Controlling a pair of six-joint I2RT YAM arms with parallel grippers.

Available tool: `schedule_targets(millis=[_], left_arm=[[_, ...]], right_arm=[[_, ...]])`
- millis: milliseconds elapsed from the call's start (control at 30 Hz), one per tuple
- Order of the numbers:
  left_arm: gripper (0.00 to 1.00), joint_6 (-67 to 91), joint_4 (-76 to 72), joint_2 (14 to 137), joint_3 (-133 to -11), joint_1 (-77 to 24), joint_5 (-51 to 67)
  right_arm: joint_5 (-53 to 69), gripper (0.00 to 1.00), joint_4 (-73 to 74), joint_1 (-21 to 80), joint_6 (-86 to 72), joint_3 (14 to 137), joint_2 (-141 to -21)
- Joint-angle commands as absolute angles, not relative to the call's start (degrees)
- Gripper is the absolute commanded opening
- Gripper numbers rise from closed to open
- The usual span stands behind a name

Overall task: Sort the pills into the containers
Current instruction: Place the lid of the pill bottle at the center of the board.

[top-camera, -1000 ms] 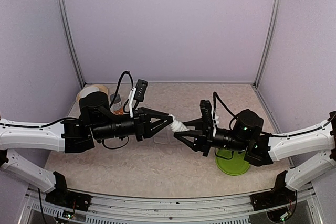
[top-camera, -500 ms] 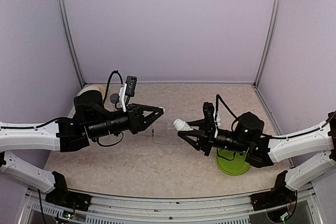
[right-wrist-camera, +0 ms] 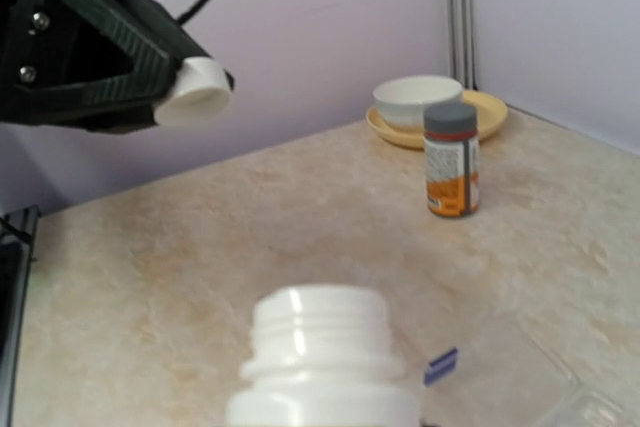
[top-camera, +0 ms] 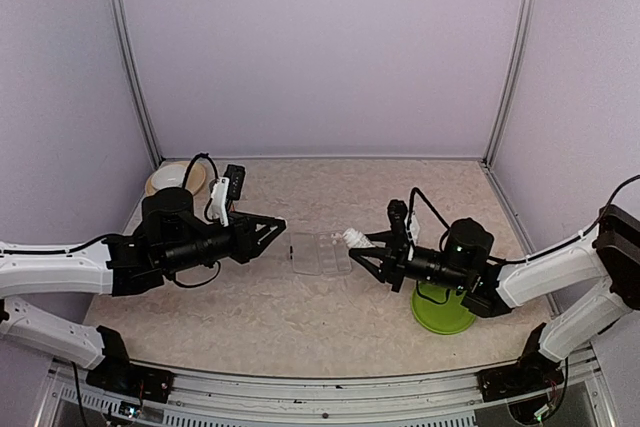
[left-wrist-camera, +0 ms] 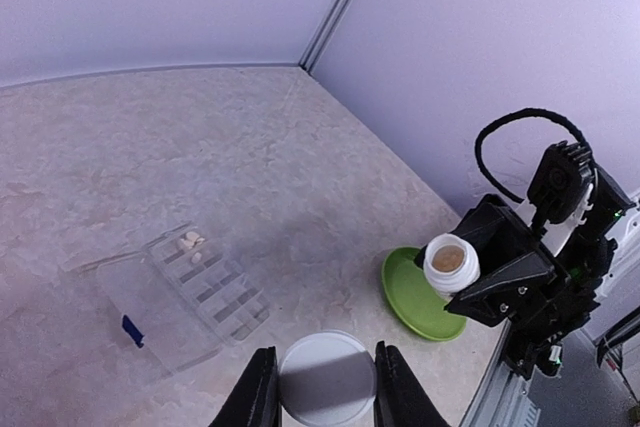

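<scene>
- The flat clear plastic compartment box (top-camera: 320, 253) lies on the speckled counter (top-camera: 300, 317) between both arms; a few whitish pills (left-wrist-camera: 190, 240) sit in one end compartment.
- Right tool (top-camera: 364, 246) grips the small white open-mouthed bottle (left-wrist-camera: 451, 261) just right of the box, mouth pointing toward it, seemingly ready for pouring.
- Left tool (top-camera: 277, 225), left of the box, clamps the white round cap (left-wrist-camera: 325, 380), likely to hold it clear of the pour.
</scene>
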State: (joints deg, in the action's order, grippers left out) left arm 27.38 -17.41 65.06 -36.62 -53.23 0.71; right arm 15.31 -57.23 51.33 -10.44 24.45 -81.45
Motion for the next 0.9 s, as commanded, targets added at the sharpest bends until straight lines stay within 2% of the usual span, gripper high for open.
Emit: schedule_targets(millis=[0, 167, 333, 867], left_arm=[[0.24, 25.02, -14.76, 64.29, -34.36, -51.65, -4.95], [0.24, 23.13, -12.62, 65.26, -31.61, -51.21, -14.37], [0.24, 23.43, -12.96, 68.78, -29.28, -50.12, -18.89], [0.23, 25.13, -20.59, 89.95, -29.27, -46.24, -18.93]], right_arm=[[17.03, 0.00, -61.66, 49.86, -11.19, 23.73, -84.71], [18.13, 0.00, -63.97, 49.25, -12.00, 24.00, -87.36], [19.23, 0.00, -64.41, 48.91, -12.27, 24.61, -88.93], [20.26, 0.00, -65.21, 48.58, -13.16, 23.04, -87.46]])
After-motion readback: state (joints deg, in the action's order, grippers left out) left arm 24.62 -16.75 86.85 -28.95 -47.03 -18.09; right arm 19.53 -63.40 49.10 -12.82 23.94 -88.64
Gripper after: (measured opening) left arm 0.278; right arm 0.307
